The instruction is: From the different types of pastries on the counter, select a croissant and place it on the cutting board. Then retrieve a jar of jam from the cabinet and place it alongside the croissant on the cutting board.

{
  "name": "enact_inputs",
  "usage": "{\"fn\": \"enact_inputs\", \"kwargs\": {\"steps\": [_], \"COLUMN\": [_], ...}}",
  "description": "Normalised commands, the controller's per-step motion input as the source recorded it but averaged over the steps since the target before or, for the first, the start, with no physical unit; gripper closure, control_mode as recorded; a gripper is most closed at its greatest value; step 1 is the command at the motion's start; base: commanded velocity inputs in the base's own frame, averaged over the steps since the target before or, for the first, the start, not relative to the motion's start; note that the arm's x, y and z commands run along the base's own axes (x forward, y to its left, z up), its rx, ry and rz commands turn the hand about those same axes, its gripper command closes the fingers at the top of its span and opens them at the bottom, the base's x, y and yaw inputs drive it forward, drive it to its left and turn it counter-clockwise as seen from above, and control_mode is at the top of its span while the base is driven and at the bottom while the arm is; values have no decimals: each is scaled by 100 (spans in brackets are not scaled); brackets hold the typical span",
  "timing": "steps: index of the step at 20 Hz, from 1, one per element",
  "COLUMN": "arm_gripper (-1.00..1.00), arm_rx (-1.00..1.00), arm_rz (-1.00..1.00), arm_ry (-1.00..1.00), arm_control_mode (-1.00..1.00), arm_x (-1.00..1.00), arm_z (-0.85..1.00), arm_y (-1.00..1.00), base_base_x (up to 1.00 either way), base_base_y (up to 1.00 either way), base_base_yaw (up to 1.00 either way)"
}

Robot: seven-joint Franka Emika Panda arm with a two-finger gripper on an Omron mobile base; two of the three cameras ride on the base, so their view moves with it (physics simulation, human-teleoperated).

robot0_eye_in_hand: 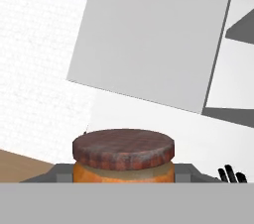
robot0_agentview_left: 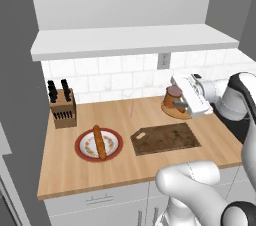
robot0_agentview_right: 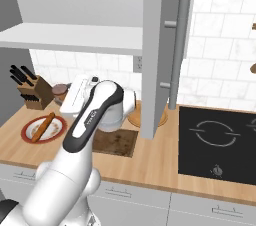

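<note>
The jar (robot0_agentview_left: 173, 96) sat gripped between the fingers (robot0_eye_in_hand: 184, 171), in the air behind the bare board (robot0_agentview_left: 165, 138); setting it down remained, and I could not find the croissant.

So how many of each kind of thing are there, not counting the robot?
plates: 2, the red-rimmed plate and the wooden plate
long loaf: 1
cutting board: 1
knife block: 1
jam jar: 1
Total: 6

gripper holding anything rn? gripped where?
Yes: the gripper holds the jar of jam, fingers clamped on its orange body just below the lid.
</note>
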Motion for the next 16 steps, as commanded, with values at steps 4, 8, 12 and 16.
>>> {"fn": "enact_inputs", "kwargs": {"steps": [4,8,12,16], "arm_gripper": [100,100,100,100], "arm_rx": [0,0,0,0], "arm_rz": [0,0,0,0], "arm_ry": [3,6,8,9], "arm_control_mode": [-100,-100,-100,-100], "arm_x": [0,0,0,0], "arm_z": [-28,-32,-33,-39], "arm_y": [-20,-17,-8,-2], "base_base_x": [0,0,0,0], "base_base_y": [0,0,0,0], "base_base_yaw": [0,0,0,0]}}
